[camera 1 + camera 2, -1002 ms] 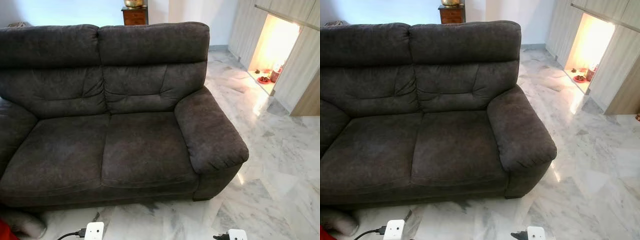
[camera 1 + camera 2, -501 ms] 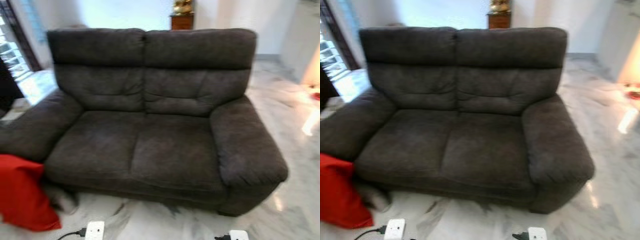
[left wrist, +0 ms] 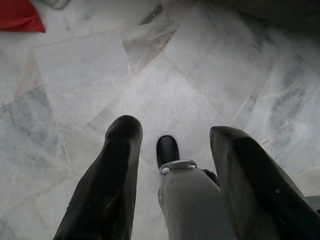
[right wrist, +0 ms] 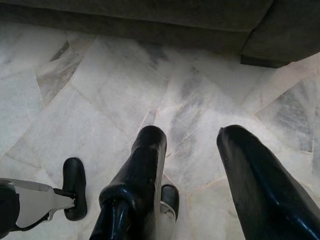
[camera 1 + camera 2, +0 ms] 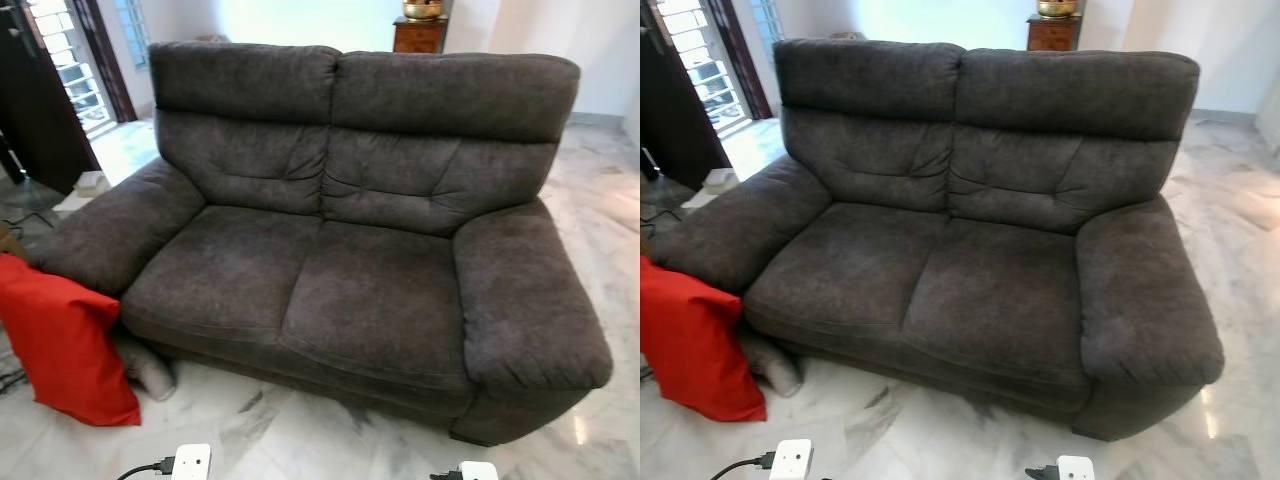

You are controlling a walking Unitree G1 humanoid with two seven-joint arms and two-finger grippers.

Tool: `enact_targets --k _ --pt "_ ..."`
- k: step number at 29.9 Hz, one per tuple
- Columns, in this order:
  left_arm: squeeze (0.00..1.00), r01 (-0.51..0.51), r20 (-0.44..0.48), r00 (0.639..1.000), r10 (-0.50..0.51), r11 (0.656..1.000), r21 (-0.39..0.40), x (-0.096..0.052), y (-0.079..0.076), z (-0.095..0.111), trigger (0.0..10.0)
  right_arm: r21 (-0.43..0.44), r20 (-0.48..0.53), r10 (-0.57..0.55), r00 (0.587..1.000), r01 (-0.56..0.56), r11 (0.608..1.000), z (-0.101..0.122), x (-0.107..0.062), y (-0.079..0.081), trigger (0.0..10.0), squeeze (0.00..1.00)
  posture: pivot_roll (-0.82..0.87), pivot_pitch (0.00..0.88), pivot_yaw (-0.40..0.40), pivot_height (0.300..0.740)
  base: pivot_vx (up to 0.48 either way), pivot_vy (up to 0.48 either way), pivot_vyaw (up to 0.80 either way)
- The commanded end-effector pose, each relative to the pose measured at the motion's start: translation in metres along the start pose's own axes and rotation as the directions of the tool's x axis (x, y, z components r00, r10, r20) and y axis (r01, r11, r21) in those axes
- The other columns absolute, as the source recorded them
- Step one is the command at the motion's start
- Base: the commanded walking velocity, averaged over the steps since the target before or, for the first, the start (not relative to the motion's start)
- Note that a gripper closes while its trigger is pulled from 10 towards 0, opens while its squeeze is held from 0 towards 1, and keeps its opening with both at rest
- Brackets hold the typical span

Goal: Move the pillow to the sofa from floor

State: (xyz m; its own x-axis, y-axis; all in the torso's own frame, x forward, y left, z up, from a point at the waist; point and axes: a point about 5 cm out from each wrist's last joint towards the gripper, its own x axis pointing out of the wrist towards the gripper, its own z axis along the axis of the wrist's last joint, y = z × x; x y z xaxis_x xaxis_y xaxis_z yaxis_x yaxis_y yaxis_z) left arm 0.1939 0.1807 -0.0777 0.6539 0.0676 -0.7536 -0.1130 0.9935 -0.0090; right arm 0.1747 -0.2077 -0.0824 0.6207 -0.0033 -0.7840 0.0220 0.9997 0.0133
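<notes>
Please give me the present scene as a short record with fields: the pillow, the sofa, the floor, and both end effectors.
pillow: red, standing on the floor, leaning at the sofa's left armrest
sofa: dark grey, two seats, nothing lying on its seat cushions
floor: white-grey marble tiles
left end effector: hanging over bare floor, fingers apart, holding nothing
right end effector: low above the floor before the sofa base, fingers apart, holding nothing
task state: pillow not yet picked up

Head stereo pair: looks forward and down from in front of the sofa [image 5: 350, 250], taking in its whole width, with the red pillow [image 5: 60, 345] at the robot's left.
Left wrist: hangs above the marble floor [image 3: 75, 85], facing down along its fingers [image 3: 107, 185]; a pillow corner shows.
Right wrist: low over the floor, facing the sofa's base.
Shared: sofa, pillow, floor.
</notes>
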Motion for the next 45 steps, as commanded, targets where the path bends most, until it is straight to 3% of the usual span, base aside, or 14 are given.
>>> enact_targets --k 1,17,45 --pt "0.0 -0.125 -0.084 0.989 0.125 0.992 0.015 -0.0139 0.0729 -0.0159 10.0 0.267 -0.011 0.091 0.996 -0.085 0.96 0.0165 0.01 0.0342 10.0 0.0 0.13 0.0 -0.01 0.74 0.0 0.0 0.0" --pt "0.0 -0.124 -0.088 0.988 0.125 0.992 0.008 -0.0115 0.0669 -0.0136 10.0 0.253 -0.018 0.092 0.996 -0.084 0.964 0.0174 0.0101 0.0319 10.0 0.0 0.14 0.0 -0.029 0.74 0.0 0.037 0.0" --pt "0.0 -0.126 -0.091 0.988 0.126 0.992 0.011 -0.0125 0.0696 -0.0149 10.0 0.256 -0.02 0.101 0.995 -0.092 0.962 0.0161 0.0098 0.033 10.0 0.0 0.15 0.0 -0.032 0.74 0.0 0.48 0.0"
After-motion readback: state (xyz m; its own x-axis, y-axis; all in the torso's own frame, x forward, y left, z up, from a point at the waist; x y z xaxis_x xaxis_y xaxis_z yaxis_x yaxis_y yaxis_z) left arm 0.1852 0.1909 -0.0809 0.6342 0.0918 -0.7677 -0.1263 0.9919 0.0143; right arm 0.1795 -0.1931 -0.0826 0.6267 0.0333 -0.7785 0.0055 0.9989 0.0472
